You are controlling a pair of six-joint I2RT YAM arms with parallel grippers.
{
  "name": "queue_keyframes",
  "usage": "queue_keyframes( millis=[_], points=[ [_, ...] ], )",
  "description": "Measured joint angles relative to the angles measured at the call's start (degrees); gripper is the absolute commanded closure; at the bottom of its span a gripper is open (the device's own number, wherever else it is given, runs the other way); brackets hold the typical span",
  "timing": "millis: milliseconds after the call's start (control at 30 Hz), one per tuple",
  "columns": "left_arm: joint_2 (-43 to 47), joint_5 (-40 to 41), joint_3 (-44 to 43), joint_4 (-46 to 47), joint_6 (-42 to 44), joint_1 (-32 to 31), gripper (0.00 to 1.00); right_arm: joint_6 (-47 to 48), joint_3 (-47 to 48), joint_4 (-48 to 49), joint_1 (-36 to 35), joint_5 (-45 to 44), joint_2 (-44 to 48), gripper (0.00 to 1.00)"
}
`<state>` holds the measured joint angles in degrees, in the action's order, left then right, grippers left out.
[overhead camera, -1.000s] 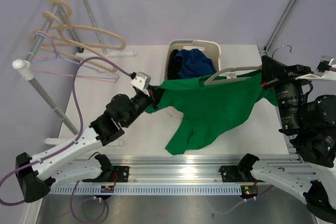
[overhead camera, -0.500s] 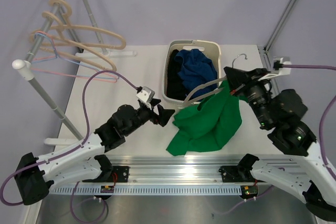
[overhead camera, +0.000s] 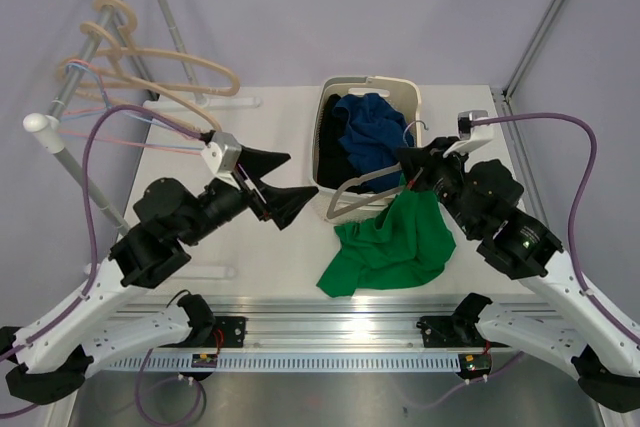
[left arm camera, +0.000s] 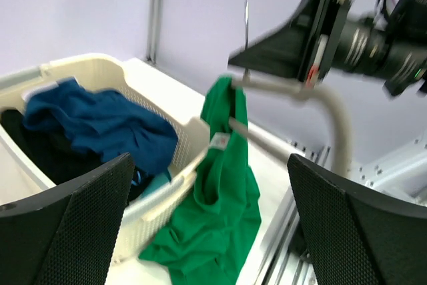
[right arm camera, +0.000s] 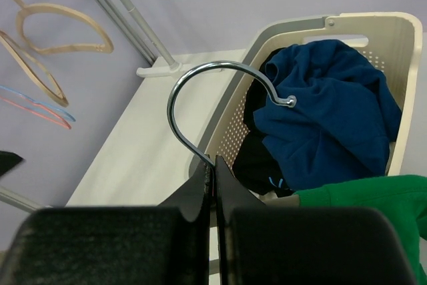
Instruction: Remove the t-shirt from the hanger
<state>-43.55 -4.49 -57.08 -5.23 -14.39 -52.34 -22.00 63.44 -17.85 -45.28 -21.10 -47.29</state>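
The green t-shirt [overhead camera: 388,244] lies heaped on the table in front of the basket. Its top still hangs from the beige hanger [overhead camera: 358,185], draped off one arm [left arm camera: 230,108]. My right gripper [overhead camera: 412,173] is shut on the hanger's metal hook [right arm camera: 193,75], pinching its stem between the fingertips [right arm camera: 213,165], and holds it tilted over the basket's front edge. My left gripper [overhead camera: 277,183] is open and holds nothing. It hovers left of the shirt, and its two black fingers [left arm camera: 67,225] frame the shirt [left arm camera: 217,211] from a distance.
The cream laundry basket [overhead camera: 330,97] holds blue clothes [overhead camera: 372,127] at the back centre, right behind the hanger. A clothes rack with several spare hangers [overhead camera: 150,67] stands at the back left. A metal rail [overhead camera: 330,332] runs along the near table edge.
My left gripper let go of the shirt, opened wide and drew back to the left. The right gripper carried the hanger left toward the basket, and the stretched shirt fell into a heap.
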Motion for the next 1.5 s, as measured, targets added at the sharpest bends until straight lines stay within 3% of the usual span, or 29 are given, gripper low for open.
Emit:
queue_keyframes(
  millis=[233,467,667,767,833,967,1033,1267,1333,1367,1433,1467,1500],
  points=[
    [-6.51,-0.35,-13.99,-9.79,2.23,0.04,0.01,1.20,-3.21,-0.20,0.02,1.44,-0.85,1.00],
    [-16.87,-8.74,-20.02,-17.14,2.32,0.04,0.01,1.20,-4.83,0.50,0.02,2.60,-4.02,1.00],
    [-23.34,-9.38,-24.24,-23.54,2.43,-0.17,0.07,0.96,-5.18,1.62,0.02,2.84,-5.81,1.00],
    [-25.46,-9.01,-24.35,-25.27,2.78,-0.98,0.19,0.74,-5.18,2.16,0.02,3.43,-6.01,1.00],
    [-26.82,-8.79,-24.35,-26.18,3.10,-1.51,0.33,0.76,-5.20,2.29,0.00,3.91,-6.03,1.00],
    [-28.24,-8.57,-24.35,-27.10,3.82,-1.77,0.74,0.98,-6.01,3.10,0.02,4.68,-5.64,1.00],
    [-28.30,-8.20,-24.35,-27.71,3.87,-1.55,1.00,1.22,-6.86,3.43,0.02,5.77,-4.57,1.00],
    [-27.67,-9.62,-24.33,-28.22,3.89,-1.62,0.98,1.84,-9.14,5.18,0.07,8.50,-0.33,1.00],
    [-27.21,-10.54,-24.33,-28.15,3.93,-1.64,0.75,2.21,-9.35,5.77,0.07,9.25,0.33,1.00],
    [-26.99,-10.73,-24.33,-28.17,3.98,-1.64,0.57,2.38,-9.42,6.05,0.07,9.77,0.59,1.00],
    [-26.60,-10.84,-24.33,-28.33,4.13,-1.64,0.47,2.54,-9.44,6.32,0.07,10.69,0.90,1.00],
    [-26.45,-10.82,-24.33,-28.48,4.37,-1.70,0.33,2.62,-9.46,6.49,0.07,11.37,0.96,1.00],
    [-26.36,-10.73,-24.33,-28.68,4.90,-1.77,0.26,2.75,-9.46,6.60,0.07,12.00,1.01,1.00]
  ],
)
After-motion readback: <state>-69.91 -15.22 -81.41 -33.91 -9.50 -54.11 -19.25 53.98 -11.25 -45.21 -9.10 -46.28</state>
